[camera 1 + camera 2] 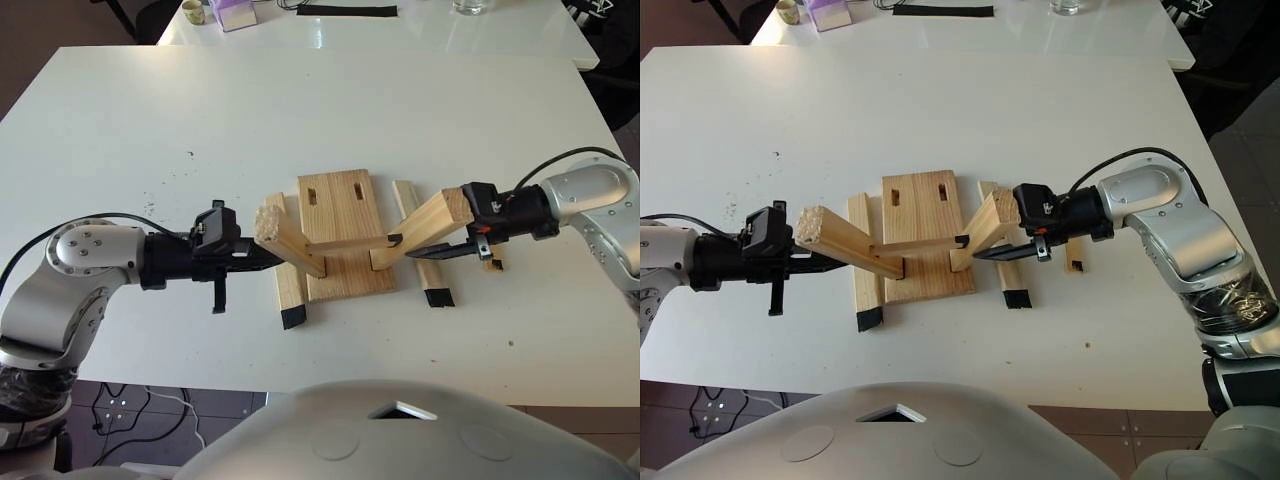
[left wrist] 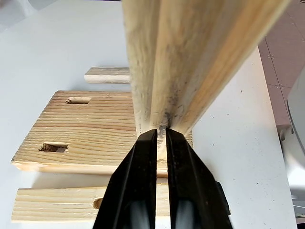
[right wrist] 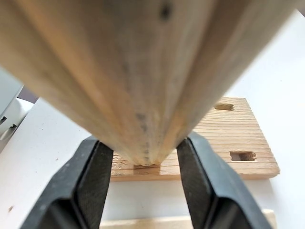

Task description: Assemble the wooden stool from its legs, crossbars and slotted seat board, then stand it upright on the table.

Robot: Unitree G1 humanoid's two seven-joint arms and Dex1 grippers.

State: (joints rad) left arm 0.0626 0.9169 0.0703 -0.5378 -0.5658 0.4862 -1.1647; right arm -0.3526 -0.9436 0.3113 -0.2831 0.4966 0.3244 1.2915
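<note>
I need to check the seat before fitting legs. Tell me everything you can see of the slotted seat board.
The seat board is a pale, rectangular wooden slab with visible grain, lying flat near the table's middle. Two small slots are cut near its far edge. Two tilted legs, joined by a crossbar, stand in slots in its near half. Loose wooden strips lie along both sides.
</note>
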